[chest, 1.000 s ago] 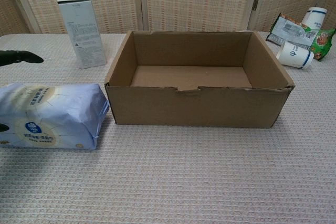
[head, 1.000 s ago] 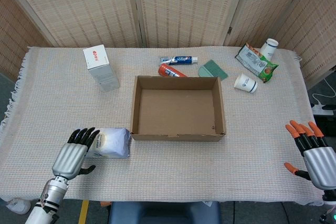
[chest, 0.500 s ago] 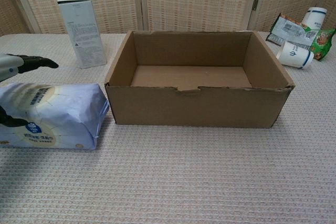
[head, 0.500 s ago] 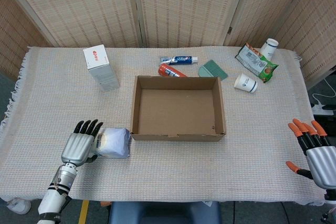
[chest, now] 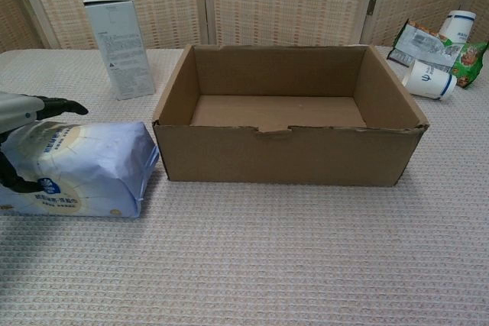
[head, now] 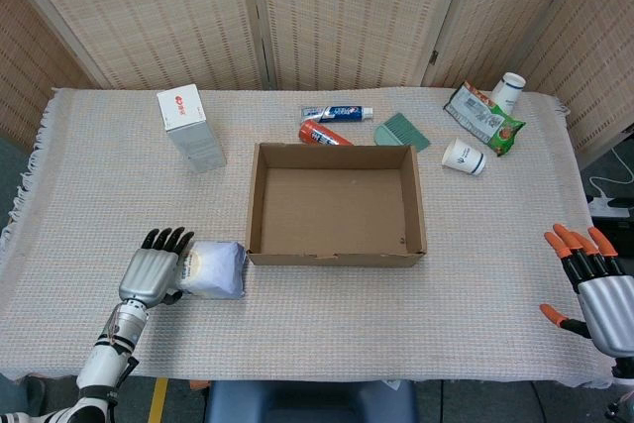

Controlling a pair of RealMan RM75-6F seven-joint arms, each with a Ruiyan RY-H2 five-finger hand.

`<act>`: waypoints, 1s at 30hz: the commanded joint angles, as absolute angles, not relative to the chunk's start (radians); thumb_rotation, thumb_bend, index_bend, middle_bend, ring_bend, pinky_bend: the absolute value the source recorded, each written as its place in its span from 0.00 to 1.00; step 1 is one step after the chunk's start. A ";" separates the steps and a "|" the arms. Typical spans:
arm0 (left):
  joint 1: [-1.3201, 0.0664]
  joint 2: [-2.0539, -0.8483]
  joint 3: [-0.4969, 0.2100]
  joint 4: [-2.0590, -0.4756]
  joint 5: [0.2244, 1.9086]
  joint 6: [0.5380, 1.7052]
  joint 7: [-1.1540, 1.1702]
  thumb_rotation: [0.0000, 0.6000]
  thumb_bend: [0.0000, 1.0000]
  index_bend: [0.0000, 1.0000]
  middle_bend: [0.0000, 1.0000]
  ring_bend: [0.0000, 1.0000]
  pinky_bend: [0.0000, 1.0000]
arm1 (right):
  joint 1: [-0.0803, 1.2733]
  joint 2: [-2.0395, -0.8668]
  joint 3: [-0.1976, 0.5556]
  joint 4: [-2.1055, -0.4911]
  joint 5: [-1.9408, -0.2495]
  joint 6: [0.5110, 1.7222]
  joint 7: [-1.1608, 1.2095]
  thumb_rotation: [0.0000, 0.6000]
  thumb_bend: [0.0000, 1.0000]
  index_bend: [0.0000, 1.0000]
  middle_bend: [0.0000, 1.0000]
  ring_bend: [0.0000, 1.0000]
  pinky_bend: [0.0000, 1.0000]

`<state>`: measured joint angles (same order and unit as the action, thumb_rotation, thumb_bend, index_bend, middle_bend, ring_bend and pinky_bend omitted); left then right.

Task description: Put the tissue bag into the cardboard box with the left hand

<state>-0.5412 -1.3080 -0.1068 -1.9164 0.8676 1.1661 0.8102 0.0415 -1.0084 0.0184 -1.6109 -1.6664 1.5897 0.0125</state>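
Tissue bag at your left hand, outside the box
Your left hand (head: 152, 269) reached onto the tissue bag (head: 213, 269) on the table, just left of the cardboard box (head: 336, 259); your right hand (head: 596, 289) lay released, fingers spread

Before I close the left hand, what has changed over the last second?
The left hand slid right onto the tissue bag's left end, fingers over its top and thumb at its front face; a firm grip isn't clear. The bag still lies beside the cardboard box. The right hand drew back slightly, still open.
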 commanded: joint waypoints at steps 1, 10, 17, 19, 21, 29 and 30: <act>-0.557 -1.316 -0.104 -1.895 0.850 1.155 0.809 1.00 0.18 0.00 0.00 0.00 0.05 | 0.042 -1.008 0.019 -1.611 -1.666 1.590 0.013 1.00 0.00 0.06 0.03 0.00 0.00; -0.579 -1.328 -0.076 -1.846 0.846 1.134 0.789 1.00 0.18 0.00 0.00 0.00 0.17 | 0.041 -1.009 0.020 -1.608 -1.667 1.594 0.018 1.00 0.00 0.06 0.03 0.00 0.00; -0.593 -1.310 -0.056 -1.847 0.845 1.125 0.783 1.00 0.19 0.23 0.26 0.21 0.41 | 0.040 -1.007 0.022 -1.609 -1.664 1.596 0.022 1.00 0.00 0.06 0.03 0.00 0.00; -0.591 -1.307 -0.054 -1.849 0.865 1.140 0.777 1.00 0.20 0.29 0.33 0.27 0.46 | 0.041 -1.007 0.022 -1.609 -1.664 1.595 0.022 1.00 0.00 0.06 0.03 0.00 0.00; -0.590 -1.303 -0.053 -1.852 0.877 1.149 0.770 1.00 0.20 0.35 0.40 0.33 0.50 | 0.041 -1.006 0.022 -1.610 -1.665 1.596 0.022 1.00 0.00 0.06 0.03 0.00 0.00; -0.595 -1.228 -0.039 -1.913 0.885 1.162 0.778 1.00 0.21 0.46 0.53 0.44 0.58 | 0.038 -1.002 0.024 -1.612 -1.662 1.601 0.028 1.00 0.00 0.06 0.03 0.00 0.00; -0.596 -1.209 -0.038 -1.927 0.885 1.163 0.782 1.00 0.21 0.46 0.53 0.44 0.58 | 0.038 -1.001 0.024 -1.612 -1.661 1.601 0.029 1.00 0.00 0.06 0.03 0.00 0.00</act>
<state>-0.5939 -1.2314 -0.0412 -1.9083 0.8832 1.1592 0.7768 0.0382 -1.0012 0.0241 -1.6119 -1.6615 1.6006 0.0291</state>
